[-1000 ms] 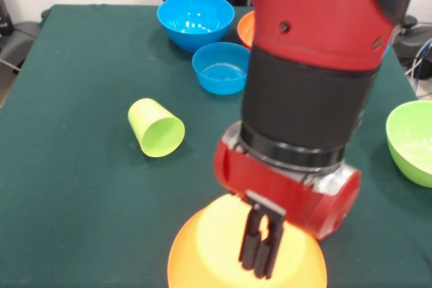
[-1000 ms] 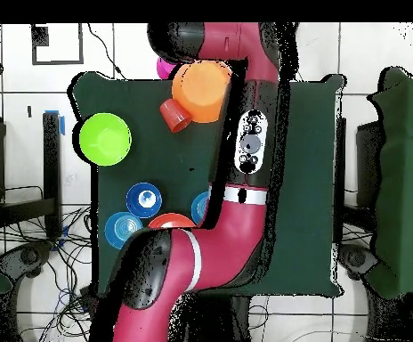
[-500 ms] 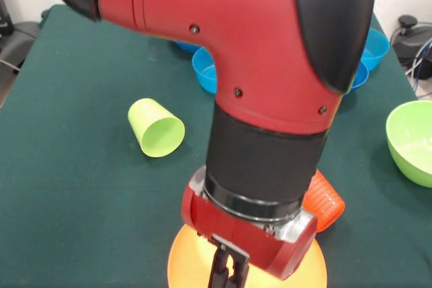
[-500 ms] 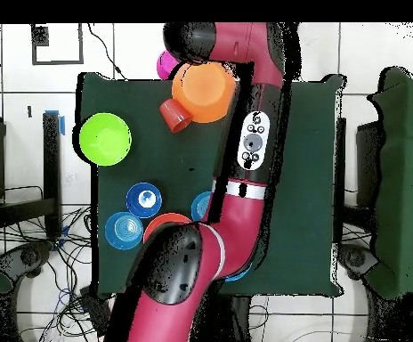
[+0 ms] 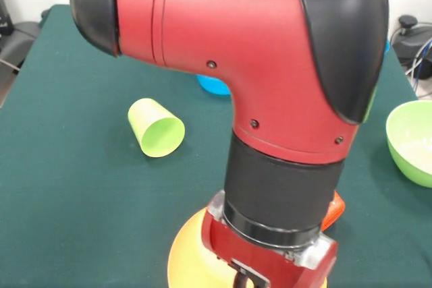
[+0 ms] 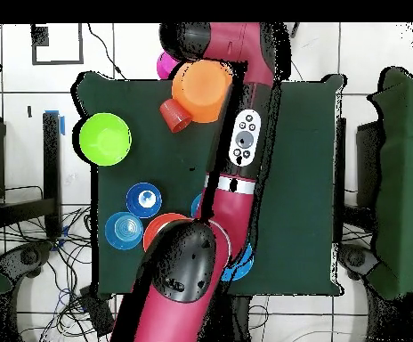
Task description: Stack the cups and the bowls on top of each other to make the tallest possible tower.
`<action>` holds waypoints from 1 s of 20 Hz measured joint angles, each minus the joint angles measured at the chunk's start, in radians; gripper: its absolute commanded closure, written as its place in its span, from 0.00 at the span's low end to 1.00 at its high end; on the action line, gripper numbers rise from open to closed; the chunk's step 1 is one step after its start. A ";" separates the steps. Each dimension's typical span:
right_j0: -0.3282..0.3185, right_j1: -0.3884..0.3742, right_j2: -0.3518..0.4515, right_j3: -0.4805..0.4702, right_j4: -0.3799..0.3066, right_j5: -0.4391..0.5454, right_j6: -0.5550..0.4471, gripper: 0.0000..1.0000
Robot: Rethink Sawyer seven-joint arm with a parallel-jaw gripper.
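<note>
The large light-orange bowl (image 5: 183, 258) lies upside down at the near edge; from overhead it is the orange bowl (image 6: 201, 89), with a pink bowl (image 6: 165, 65) peeking out behind it. My gripper (image 5: 244, 281) hangs over this bowl, cut off by the picture's bottom edge. The lime-green cup (image 5: 155, 128) lies on its side to the left. Only a sliver of the ribbed orange cup (image 5: 333, 211) shows beside my wrist; overhead, the orange cup (image 6: 174, 116) lies against the orange bowl.
A lime-green bowl (image 5: 412, 141) stands upright at the right edge. Overhead, small blue bowls (image 6: 143, 198) and a red-orange bowl (image 6: 161, 223) cluster by the robot's base. My arm hides most of the table's middle.
My arm has swung forward and down over the light-orange bowl. The gripper has sunk below the picture's bottom edge, and the arm now covers the blue bowls and most of the orange cup.
</note>
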 measured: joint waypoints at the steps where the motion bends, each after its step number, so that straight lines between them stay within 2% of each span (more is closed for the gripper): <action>1: -0.002 0.001 0.024 0.000 -0.020 0.000 0.000 1.00; 3: -0.005 0.003 0.054 0.000 -0.043 0.000 0.000 1.00; 5: -0.008 0.007 0.123 0.000 -0.102 0.000 0.000 1.00; 10: -0.011 0.017 0.205 0.003 -0.164 0.000 0.000 1.00; 20: -0.029 0.051 0.303 0.031 -0.216 0.000 0.000 1.00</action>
